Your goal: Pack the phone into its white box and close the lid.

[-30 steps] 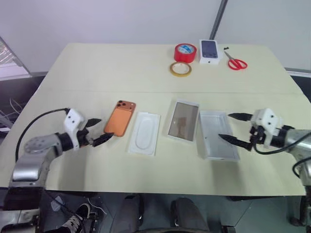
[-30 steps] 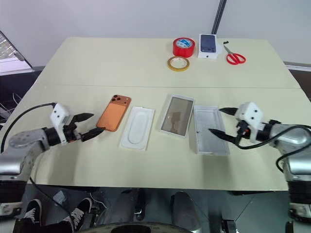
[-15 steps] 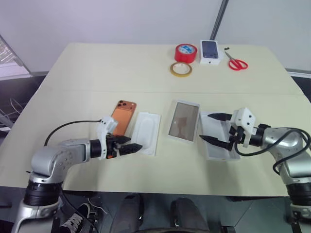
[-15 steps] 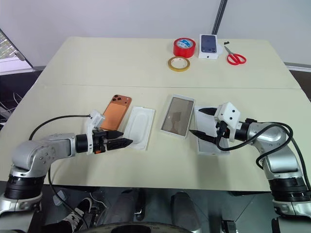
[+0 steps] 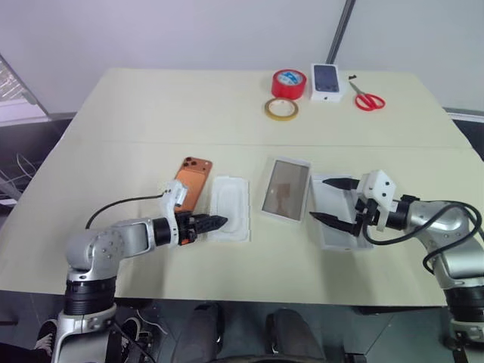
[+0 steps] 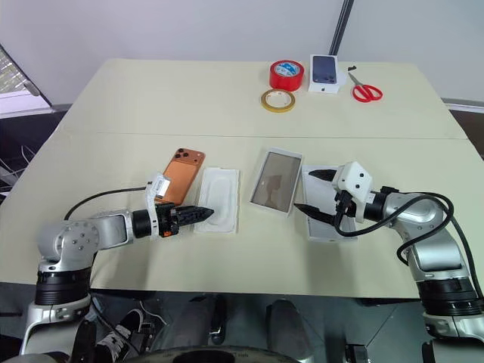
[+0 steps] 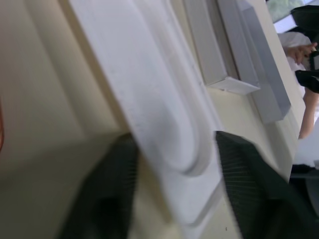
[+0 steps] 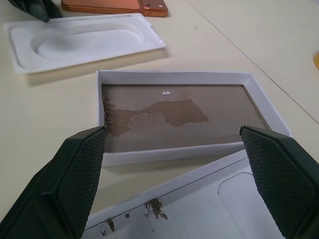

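On the table (image 5: 113, 113), the left claw (image 5: 215, 222) sits at the near end of the flat white insert (image 5: 230, 218); in the left wrist view its two black fingers (image 7: 251, 191) stand on either side of the insert's edge, one above and one below, though whether they are already pressing on it I cannot tell. The phone (image 5: 188, 184) lies back-up on the table just left of the insert, apart from both claws. The right claw (image 5: 333, 201) hangs with its fingers spread wide and nothing between them, over the left edge of a white tray (image 5: 339, 222) on the right, which may be the lid turned over. Between insert and tray lies the white box (image 5: 286, 189), its floor showing torn brown patches.
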